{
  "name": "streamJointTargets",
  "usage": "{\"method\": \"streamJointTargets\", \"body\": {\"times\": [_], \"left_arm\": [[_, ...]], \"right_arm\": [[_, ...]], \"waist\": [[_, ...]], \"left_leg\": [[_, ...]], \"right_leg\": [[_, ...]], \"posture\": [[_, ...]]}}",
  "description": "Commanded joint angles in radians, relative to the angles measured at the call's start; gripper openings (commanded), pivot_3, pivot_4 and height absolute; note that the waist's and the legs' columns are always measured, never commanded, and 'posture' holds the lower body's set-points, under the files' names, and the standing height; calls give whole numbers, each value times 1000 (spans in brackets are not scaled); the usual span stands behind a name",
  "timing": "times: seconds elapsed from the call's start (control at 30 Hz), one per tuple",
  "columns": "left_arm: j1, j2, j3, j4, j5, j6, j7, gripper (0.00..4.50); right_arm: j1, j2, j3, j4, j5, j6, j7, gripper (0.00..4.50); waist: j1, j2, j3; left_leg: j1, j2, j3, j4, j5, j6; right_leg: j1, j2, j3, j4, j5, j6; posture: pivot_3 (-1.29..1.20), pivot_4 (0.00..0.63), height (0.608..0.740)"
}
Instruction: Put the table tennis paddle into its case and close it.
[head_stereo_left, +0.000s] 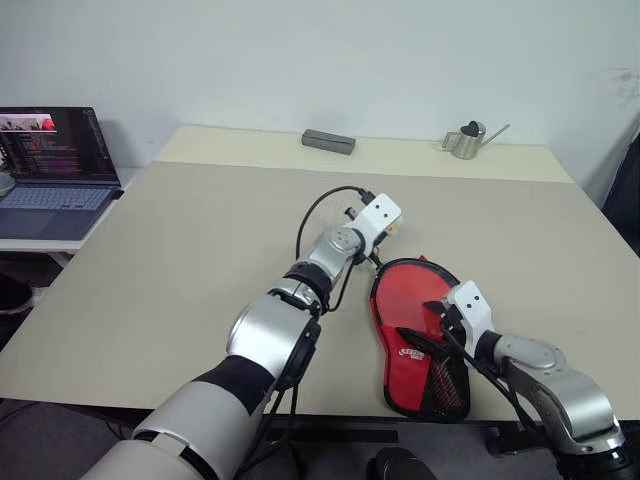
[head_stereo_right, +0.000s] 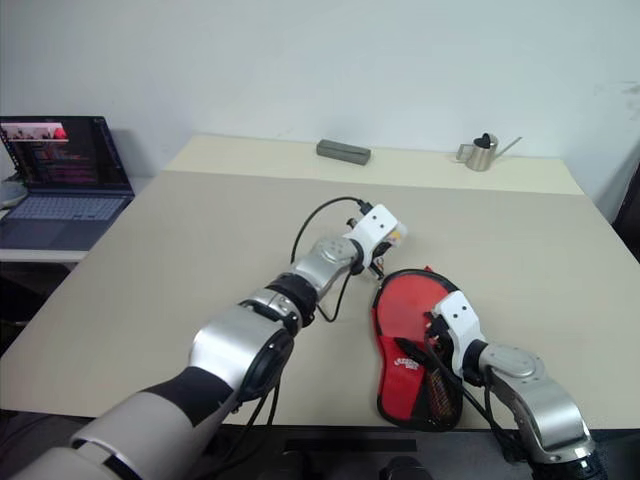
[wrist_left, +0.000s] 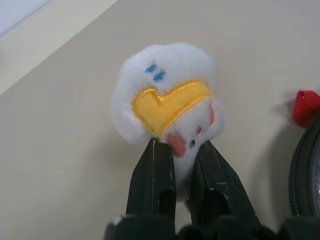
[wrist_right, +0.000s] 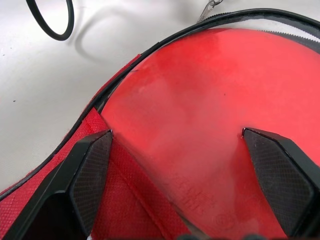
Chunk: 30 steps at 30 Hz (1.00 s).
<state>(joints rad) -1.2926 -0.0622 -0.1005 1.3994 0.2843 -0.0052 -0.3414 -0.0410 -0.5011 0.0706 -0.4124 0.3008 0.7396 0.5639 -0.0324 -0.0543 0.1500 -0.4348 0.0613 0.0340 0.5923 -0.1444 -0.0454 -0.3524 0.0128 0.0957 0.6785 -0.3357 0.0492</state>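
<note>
**Left gripper pinches the zipper charm at the case's far end**

The case (head_stereo_left: 420, 340) lies on the table (head_stereo_left: 180, 260) close to its near edge, toward the right corner, with its long axis running from that edge away toward the far side. The table tennis paddle (wrist_right: 200, 115) sits inside it, red rubber face up, the round blade filling the far, rounded end; the handle cannot be seen. The black zipper rim stands open around the blade, so closing is not yet done, by my reading.

The left gripper (wrist_left: 180, 150) reaches across to the case's far rim, its two fingers pressed together on a small white plush charm (wrist_left: 167, 90) with a yellow patch. The charm appears to hang from the zipper pull, though the link itself is hidden.

The right gripper (wrist_right: 175, 165) hovers low over the case's near half, fingers spread wide with nothing between them, the red face directly ahead of it.

The zipper probably has to travel from the far rim down the case's length, so the left arm is the one placed to pull.
</note>
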Motion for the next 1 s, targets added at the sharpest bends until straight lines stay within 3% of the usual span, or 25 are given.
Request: {"method": "streamJointTargets", "body": {"times": [0.03, 0.37, 1.0], "left_arm": [[-65, 2, -2, -27, 21, -36, 46, 77], [-72, -9, -60, -20, 109, -56, 115, 77], [2, -127, -164, -16, 187, -90, -32, 77]], "right_arm": [[80, -1, 66, 54, 9, 116, -4, 4500], [120, 4, 72, 20, 19, 118, -32, 4500], [123, 44, 76, 9, 18, 108, -73, 4500]], "waist": [[0, 0, 0], [-1, 0, 1], [-4, 0, 0]], "left_leg": [[0, 0, 0, 0, 0, 0], [0, 1, 0, 0, -1, -1], [0, 1, -1, 0, -1, -1]], "right_leg": [[0, 0, 0, 0, 0, 0], [0, 1, 0, 0, -1, -1], [0, 1, 0, 0, -2, -2]], "posture": [[0, 150, 740], [0, 150, 740], [0, 150, 740]]}}
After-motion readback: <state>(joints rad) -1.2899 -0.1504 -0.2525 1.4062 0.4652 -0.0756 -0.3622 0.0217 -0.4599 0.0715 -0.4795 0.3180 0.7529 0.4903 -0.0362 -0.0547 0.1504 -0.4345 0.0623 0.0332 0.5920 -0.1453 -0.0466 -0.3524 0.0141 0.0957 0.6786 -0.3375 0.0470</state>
